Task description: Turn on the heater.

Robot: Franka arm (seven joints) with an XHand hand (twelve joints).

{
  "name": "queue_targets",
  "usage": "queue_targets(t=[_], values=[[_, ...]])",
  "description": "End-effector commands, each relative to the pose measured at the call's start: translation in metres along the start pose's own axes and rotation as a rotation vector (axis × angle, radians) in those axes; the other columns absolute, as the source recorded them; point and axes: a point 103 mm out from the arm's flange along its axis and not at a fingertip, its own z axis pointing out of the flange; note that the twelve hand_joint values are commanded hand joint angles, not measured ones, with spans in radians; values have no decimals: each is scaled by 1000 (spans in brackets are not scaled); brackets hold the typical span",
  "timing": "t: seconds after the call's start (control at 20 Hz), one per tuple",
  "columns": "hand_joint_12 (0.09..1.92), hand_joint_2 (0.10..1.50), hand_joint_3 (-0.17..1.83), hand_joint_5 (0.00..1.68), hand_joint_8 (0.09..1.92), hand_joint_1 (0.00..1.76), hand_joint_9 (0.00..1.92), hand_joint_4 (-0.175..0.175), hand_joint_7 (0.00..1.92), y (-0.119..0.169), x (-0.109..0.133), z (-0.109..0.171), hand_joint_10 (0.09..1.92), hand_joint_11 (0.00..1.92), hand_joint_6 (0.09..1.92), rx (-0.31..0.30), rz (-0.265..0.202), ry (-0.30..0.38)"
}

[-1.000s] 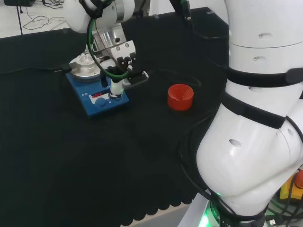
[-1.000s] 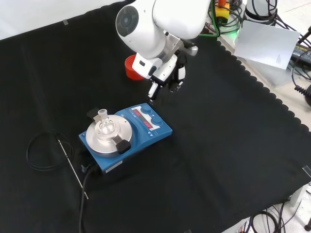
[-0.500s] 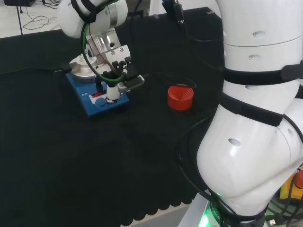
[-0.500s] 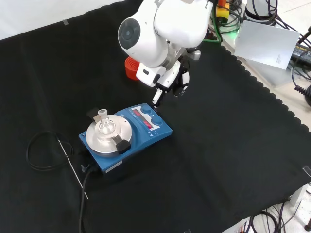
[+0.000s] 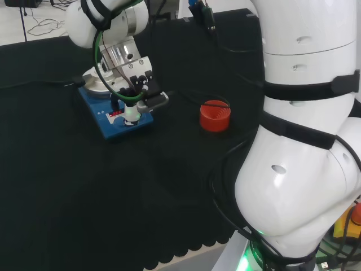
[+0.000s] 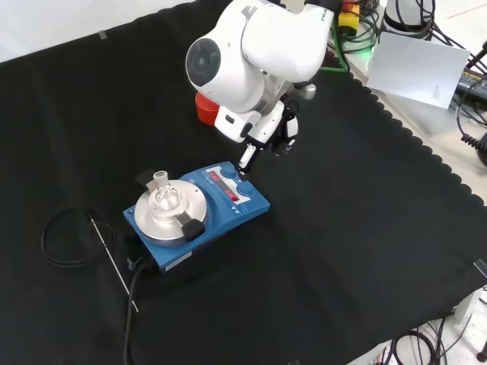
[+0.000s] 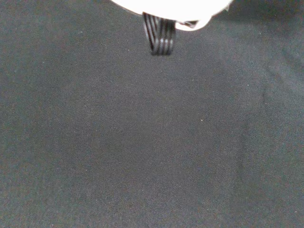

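The heater (image 5: 106,122) is a blue box with a round silver plate (image 6: 169,215) on top, a red display and a front panel (image 6: 232,190). A small clear flask (image 6: 163,195) stands on the plate. The hand (image 5: 139,83) hangs over the panel end of the heater. One straight white finger (image 6: 246,156) points down, and its tip rests on or just above the panel by the round knob (image 6: 249,188). The hand's other fingers are tucked back and hold nothing. In the wrist view, a white part of the hand (image 7: 166,4) shows above black cloth.
A red ribbed ring stand (image 5: 215,116) (image 6: 202,109) sits on the cloth to the heater's right in the head view, partly behind the arm in the front view. A coiled black cable (image 6: 67,236) and a thin metal probe (image 6: 114,262) lie left of the heater.
The hand has moved toward the heater, leftward in the head view, and come down. Its pointing fingertip went from beside the panel to the knob end of the panel.
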Motion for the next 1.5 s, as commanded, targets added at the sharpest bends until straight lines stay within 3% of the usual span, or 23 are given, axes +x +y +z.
queue_targets(t=[0.05,1.5], values=[[1228,705,974,172,1250,1421,1815,-95,1688,9,-6,6,1253,1498,575,16,-11,13],[1227,706,981,228,1248,1418,1813,-97,1688,14,-9,20,1253,1499,590,36,4,27]])
